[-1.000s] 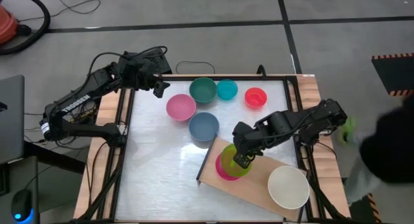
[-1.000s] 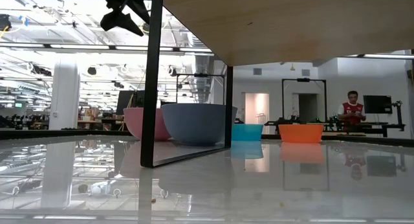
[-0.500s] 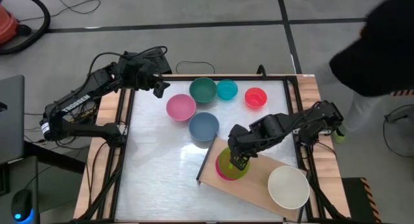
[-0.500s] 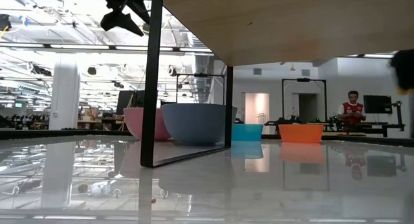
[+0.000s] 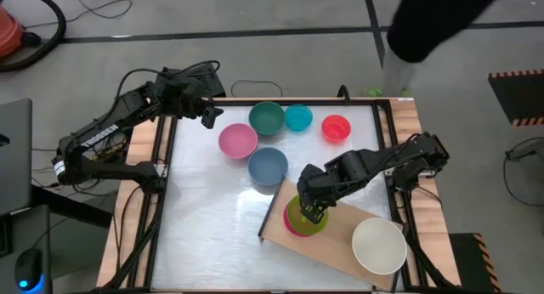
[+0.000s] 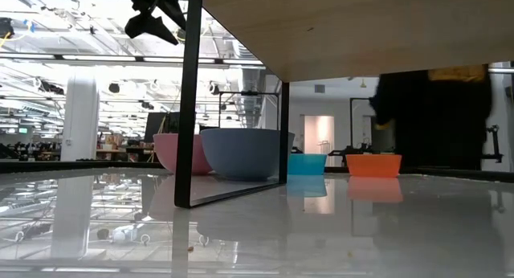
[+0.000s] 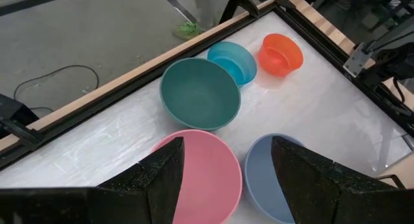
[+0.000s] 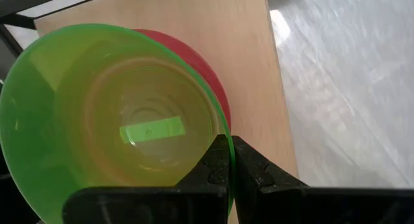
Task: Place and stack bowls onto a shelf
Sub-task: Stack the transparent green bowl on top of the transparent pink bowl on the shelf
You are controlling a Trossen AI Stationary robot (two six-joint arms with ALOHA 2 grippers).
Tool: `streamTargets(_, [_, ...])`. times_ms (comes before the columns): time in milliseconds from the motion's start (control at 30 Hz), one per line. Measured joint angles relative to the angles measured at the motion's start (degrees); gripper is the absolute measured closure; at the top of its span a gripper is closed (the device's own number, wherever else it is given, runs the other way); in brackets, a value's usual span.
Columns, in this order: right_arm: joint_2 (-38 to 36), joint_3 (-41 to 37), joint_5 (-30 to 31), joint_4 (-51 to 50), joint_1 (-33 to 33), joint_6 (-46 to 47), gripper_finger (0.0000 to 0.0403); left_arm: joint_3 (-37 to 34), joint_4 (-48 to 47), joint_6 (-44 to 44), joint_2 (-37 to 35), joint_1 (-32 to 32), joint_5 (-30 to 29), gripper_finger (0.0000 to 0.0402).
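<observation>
1. The right gripper (image 5: 315, 211) is clenched on the rim of the lime green bowl (image 5: 303, 214), lower centre of the high view.
2. That bowl sits nested in the magenta bowl (image 5: 292, 228) on the shelf (image 5: 336, 234), whose lower right end carries the white bowl (image 5: 378, 245).
3. The pink bowl (image 5: 237, 140), teal bowl (image 5: 267, 118), cyan bowl (image 5: 298, 117), red bowl (image 5: 337, 127) and blue-grey bowl (image 5: 268, 166) stand on the worktop (image 5: 204, 217).
4. The left gripper (image 5: 208, 115) hangs released at upper left.

My right gripper (image 5: 314, 212) pinches the lime green bowl's (image 5: 304, 215) rim, magenta bowl (image 5: 294, 227) nested underneath on the shelf (image 5: 336, 243), white bowl (image 5: 378, 245) nearby.
</observation>
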Motion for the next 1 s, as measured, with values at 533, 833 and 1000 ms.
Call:
streamTargets(533, [-0.07,0.0,0.03,2.16,0.19,-0.92,0.0372,-0.01,0.0,0.37,0.0,0.02,0.0,0.0182])
streamTargets(833, [-0.07,0.0,0.04,2.32,0.19,-1.2,0.0355,0.0,0.0,0.33,0.0,0.02,0.0,0.0182])
streamTargets(1000, [-0.07,0.0,0.02,2.29,0.19,-1.51,0.0339,-0.01,0.02,0.31,0.0,0.01,0.0,0.0182])
